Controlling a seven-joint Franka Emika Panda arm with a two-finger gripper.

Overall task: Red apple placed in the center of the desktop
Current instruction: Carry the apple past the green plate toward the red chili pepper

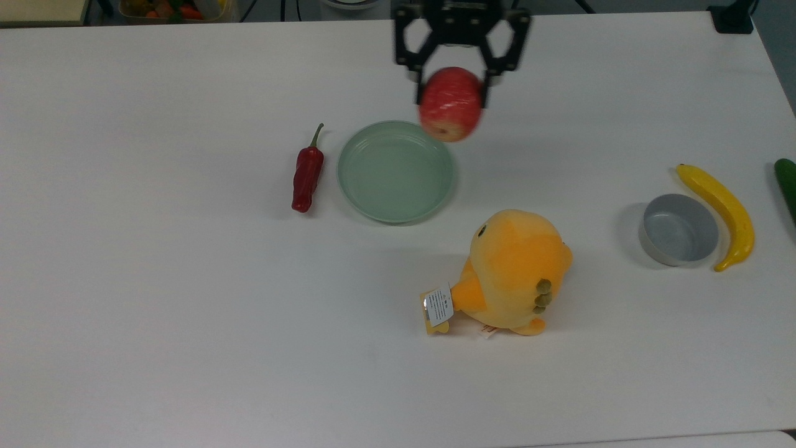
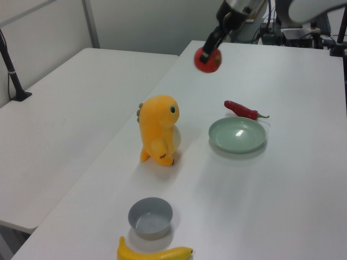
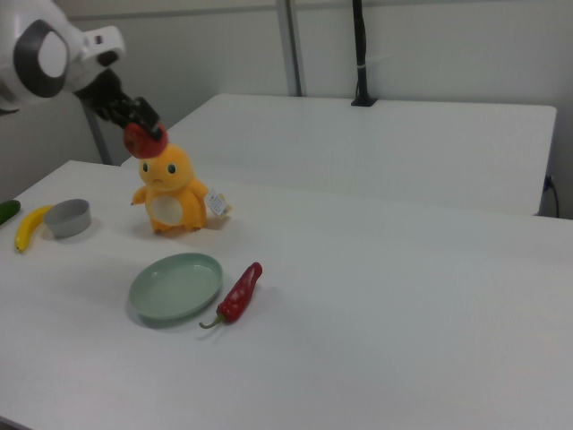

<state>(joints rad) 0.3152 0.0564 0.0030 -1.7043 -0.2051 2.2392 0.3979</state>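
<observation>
The red apple [image 1: 451, 104] hangs in the air above the white desktop [image 1: 186, 298], held between the fingers of my black gripper [image 1: 453, 93], which is shut on it. In the top view it overlaps the far right rim of the green plate [image 1: 396, 172]. In the left view the apple [image 2: 209, 58] is high above the table behind the plate [image 2: 237, 135], with the gripper [image 2: 212, 47] reaching down from the top. From the right view the apple [image 3: 144, 139] sits in front of the plush toy's head, gripped by the gripper [image 3: 136, 124].
A red chili pepper [image 1: 307, 175] lies left of the plate in the top view. A yellow plush toy [image 1: 513, 272] stands at centre right. A grey bowl [image 1: 678, 229], a banana [image 1: 721, 211] and a green vegetable [image 1: 786, 186] sit at the top view's right edge.
</observation>
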